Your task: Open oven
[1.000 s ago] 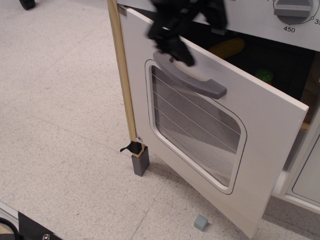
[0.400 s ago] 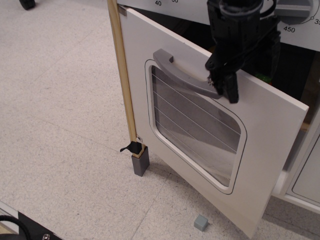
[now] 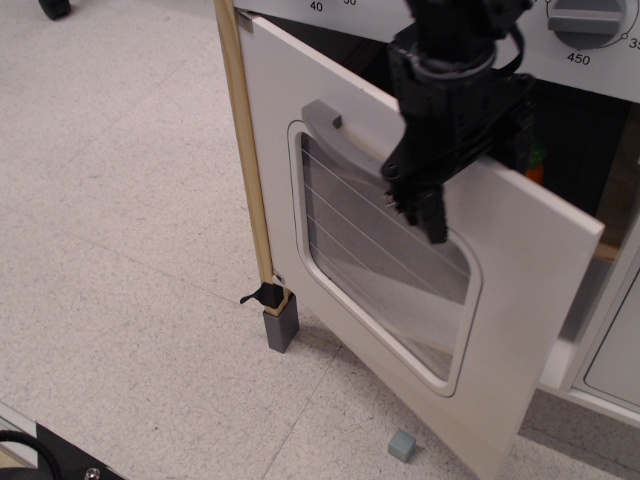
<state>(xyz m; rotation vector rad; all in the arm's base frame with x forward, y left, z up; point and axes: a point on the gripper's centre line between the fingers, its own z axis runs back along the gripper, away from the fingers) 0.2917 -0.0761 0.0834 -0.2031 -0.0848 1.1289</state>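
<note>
We see oven (image 3: 520,260) door ajar, swung partway out, handle (image 3: 345,150) above window. Gripper (image 3: 425,205) covers handle's right end; we cannot tell its closure. Door looks light, stiff; bar handle best grasp.

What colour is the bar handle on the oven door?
Grey; the handle stands out against the white oven door in the observation.image view, partly covered by the black gripper.

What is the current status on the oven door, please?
Gripper down over the door handle, jaws hidden. Oven door partly open, dark interior showing. Small grey block on floor below the door edge.
</note>
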